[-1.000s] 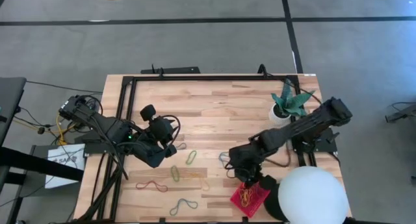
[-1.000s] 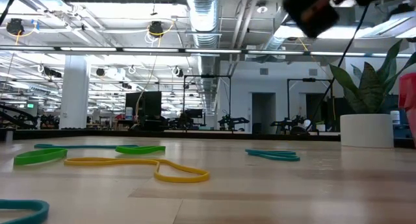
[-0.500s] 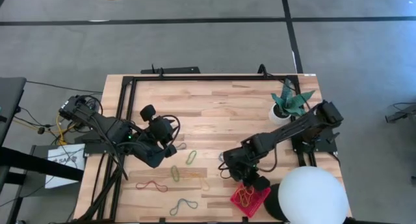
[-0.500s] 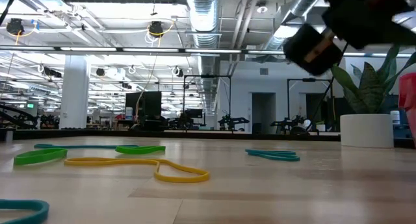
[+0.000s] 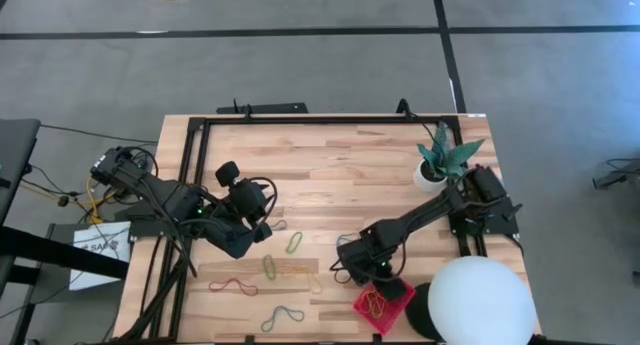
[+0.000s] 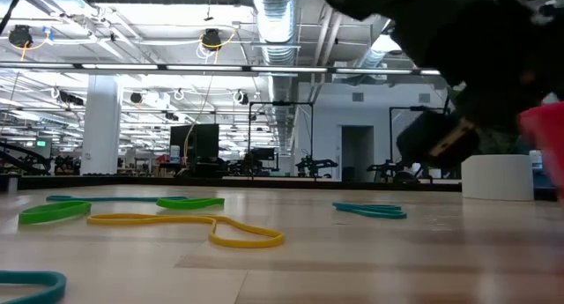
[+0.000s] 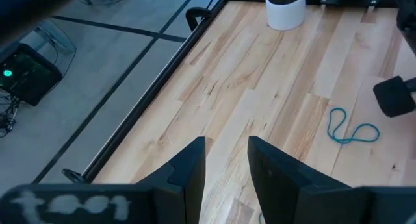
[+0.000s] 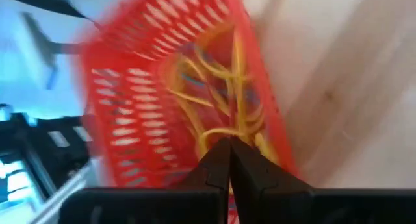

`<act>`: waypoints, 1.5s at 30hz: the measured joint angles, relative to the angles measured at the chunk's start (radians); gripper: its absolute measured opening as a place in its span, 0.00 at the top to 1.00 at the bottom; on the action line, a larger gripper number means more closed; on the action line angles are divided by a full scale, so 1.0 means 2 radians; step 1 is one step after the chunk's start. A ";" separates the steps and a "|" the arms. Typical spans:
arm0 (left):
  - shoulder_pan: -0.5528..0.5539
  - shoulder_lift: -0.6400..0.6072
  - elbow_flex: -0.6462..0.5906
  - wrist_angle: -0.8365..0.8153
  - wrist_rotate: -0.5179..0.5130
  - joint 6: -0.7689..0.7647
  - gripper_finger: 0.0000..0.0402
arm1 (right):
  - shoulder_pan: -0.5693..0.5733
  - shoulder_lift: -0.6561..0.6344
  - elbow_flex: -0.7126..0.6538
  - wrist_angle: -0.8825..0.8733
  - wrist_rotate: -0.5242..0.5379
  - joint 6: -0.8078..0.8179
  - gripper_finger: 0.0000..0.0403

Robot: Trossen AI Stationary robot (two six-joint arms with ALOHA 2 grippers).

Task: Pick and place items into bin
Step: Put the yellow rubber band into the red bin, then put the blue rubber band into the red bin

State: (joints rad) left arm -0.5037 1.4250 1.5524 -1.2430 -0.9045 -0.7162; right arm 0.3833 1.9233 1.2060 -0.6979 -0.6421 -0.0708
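The red mesh basket (image 5: 384, 304) stands at the table's near right, by the white dome; yellow and other bands (image 8: 221, 100) lie in it. Loose bands lie flat on the wood: green (image 5: 293, 242), yellow-green (image 5: 269, 267), yellow (image 5: 302, 276), red (image 5: 232, 285), blue (image 5: 283, 315) and teal (image 5: 345, 242). My right gripper (image 8: 229, 154) is shut and empty, its tips in the basket's open top (image 5: 386, 284). My left gripper (image 7: 227, 160) is open and waits over the table's left part (image 5: 255, 231).
A white pot with a green plant (image 5: 436, 167) stands at the far right. A big white dome (image 5: 480, 301) sits at the near right corner beside the basket. A black frame (image 5: 300, 120) runs along the far and left edges.
My right arm has swung down. Its wrist has sunk low over the wood by the teal band. The gripper has stayed at the basket. The bands have not moved.
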 joint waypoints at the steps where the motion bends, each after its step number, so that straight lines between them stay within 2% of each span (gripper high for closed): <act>1: 0.000 0.000 0.000 0.000 0.000 0.000 0.73 | 0.001 0.004 0.000 -0.006 0.011 0.002 0.99; 13: 0.000 0.000 0.000 0.001 0.000 -0.001 0.73 | -0.030 0.013 0.000 -0.087 0.070 -0.003 1.00; 17: 0.000 0.000 0.000 0.000 0.000 -0.001 0.73 | -0.051 0.013 0.000 -0.109 0.073 -0.003 1.00; 24: 0.000 0.000 0.000 -0.001 0.000 0.003 0.73 | -0.065 -0.031 0.000 -0.148 0.089 -0.005 1.00; 32: 0.000 0.000 0.000 -0.004 -0.006 0.005 0.73 | -0.065 -0.147 0.000 -0.125 0.090 -0.032 0.99; 36: 0.000 -0.004 0.000 -0.030 -0.021 -0.005 0.73 | -0.076 -0.210 0.000 -0.090 0.120 -0.070 0.99; 41: -0.004 -0.022 0.000 -0.113 -0.024 -0.080 0.73 | -0.094 -0.259 0.001 -0.001 0.152 -0.069 0.99; 43: -0.011 -0.030 0.000 -0.160 -0.027 -0.124 0.73 | -0.101 -0.263 0.001 0.023 0.152 -0.054 0.99; 45: -0.019 -0.037 -0.004 -0.163 -0.034 -0.152 0.73 | -0.106 -0.259 0.001 0.044 0.152 -0.045 0.99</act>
State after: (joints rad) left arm -0.5423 1.3507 1.5441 -1.5698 -0.9731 -1.0208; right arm 0.1719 1.4047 1.2072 -0.6099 -0.3382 -0.1612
